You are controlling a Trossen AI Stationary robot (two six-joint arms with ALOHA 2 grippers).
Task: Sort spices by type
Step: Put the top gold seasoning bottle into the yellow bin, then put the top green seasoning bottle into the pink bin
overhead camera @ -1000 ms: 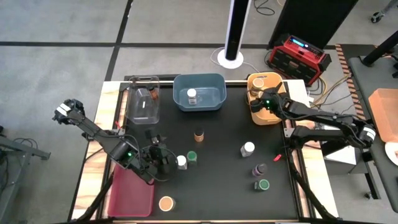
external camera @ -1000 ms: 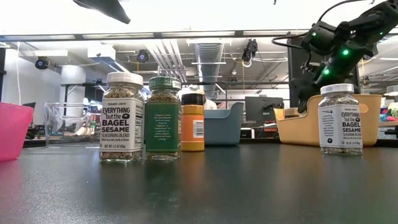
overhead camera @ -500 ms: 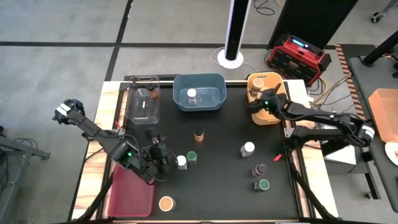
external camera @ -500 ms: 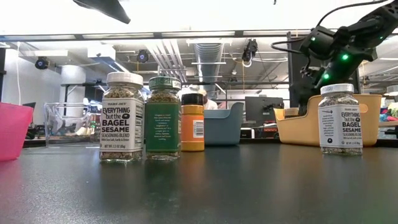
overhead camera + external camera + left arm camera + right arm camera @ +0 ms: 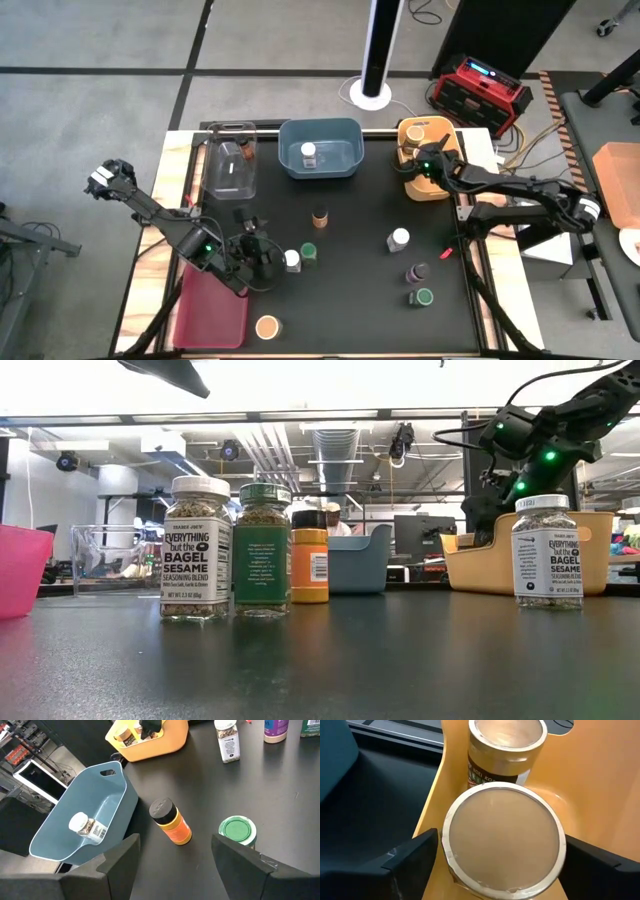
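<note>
Right end effector, fingers spread, flanks a tan-lidded spice jar standing in the yellow bin. Left end effector, spread and empty, hovers near the green-lidded jar; other jars stand scattered across the table.

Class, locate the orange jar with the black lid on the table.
In the high view, the orange jar stands near the table's middle, just in front of the blue bin, with the green-lidded jar closest on its near side.
</note>
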